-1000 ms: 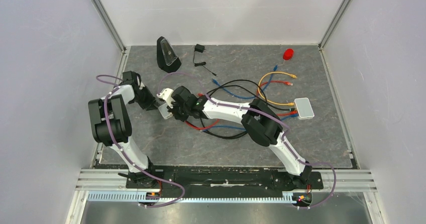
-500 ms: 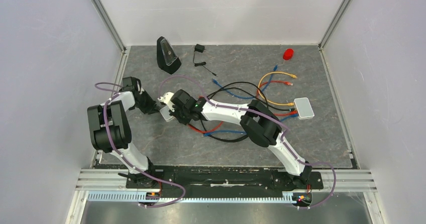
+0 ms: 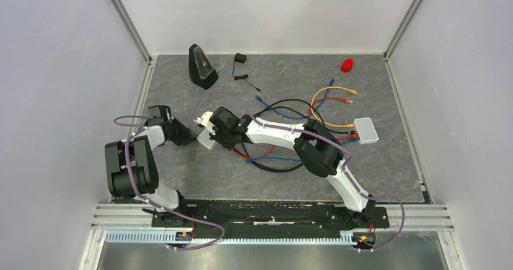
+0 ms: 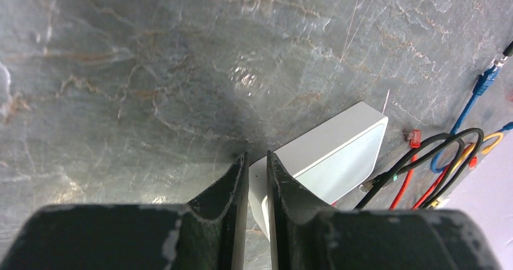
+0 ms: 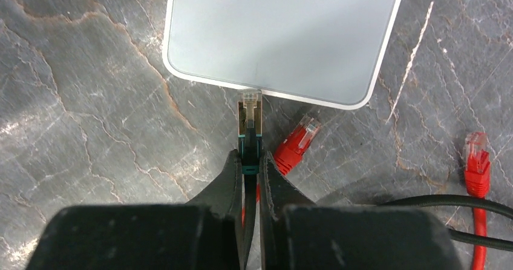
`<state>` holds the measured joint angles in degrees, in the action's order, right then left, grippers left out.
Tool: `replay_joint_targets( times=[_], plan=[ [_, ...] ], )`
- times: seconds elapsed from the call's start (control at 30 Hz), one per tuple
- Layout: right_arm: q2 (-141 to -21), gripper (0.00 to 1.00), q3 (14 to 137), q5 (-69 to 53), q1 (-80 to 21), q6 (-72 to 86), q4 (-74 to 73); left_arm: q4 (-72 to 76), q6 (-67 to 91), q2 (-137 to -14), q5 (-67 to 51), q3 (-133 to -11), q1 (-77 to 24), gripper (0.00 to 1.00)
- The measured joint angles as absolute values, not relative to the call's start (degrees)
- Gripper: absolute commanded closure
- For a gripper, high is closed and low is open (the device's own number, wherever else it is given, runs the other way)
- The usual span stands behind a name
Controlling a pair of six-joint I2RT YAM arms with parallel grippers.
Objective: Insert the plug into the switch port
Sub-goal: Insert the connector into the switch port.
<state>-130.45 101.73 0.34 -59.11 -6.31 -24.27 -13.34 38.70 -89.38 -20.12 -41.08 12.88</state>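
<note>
Nearer the tabletop's left edge than its right, the left fingers [image 4: 235, 182] pinch a corner of the pale switch box [image 4: 326, 155], which is tilted. Beside it, the right fingers [image 5: 228, 176] clamp the plug [image 5: 249, 114] by its boot, tip touching the box's edge.

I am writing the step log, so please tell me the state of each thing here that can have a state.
switch: tilted, one side off the table.
plug: gripped, tip at the switch's edge, body outside.
right tool: shut on the plug.
left tool: jaws nearly together at the switch's corner, grip unclear.
red plug: loose on the table.
</note>
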Motion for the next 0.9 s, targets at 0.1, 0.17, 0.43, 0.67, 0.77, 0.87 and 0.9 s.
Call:
replay_joint_targets(
  times=[0.1, 0.17, 0.43, 0.67, 0.77, 0.87, 0.9],
  plan=[
    [-129.95, 1.0, 101.32, 0.25, -59.05, -6.28, -25.04, -12.73, 40.01, -87.57, -20.01, -39.16, 12.86, 0.77],
    [-129.64, 1.0, 101.16, -0.1, -59.02, -6.28, -25.43, -13.21, 40.21, -86.91, -19.46, -38.96, 12.75, 0.77],
    [-128.62, 1.0, 100.47, -1.89, -59.02, -6.98, -28.16, -15.4, 40.12, -85.38, -14.98, -41.71, 12.73, 0.76],
    [-128.62, 1.0, 100.38, -0.47, -59.02, -6.68, -29.26, -15.81, 40.1, -88.09, -15.38, -46.5, 12.73, 0.76],
    [-128.62, 1.0, 100.38, 0.38, -59.02, -6.57, -29.39, -16.19, 40.05, -89.45, -15.94, -46.5, 12.73, 0.76],
    [-128.62, 1.0, 100.38, 1.63, -59.02, -6.44, -29.45, -16.16, 39.64, -90.41, -16.97, -46.5, 12.73, 0.76],
    [-128.64, 1.0, 100.38, 1.85, -59.02, -6.44, -29.47, -16.21, 39.59, -90.67, -17.19, -46.5, 12.73, 0.75]
  ],
)
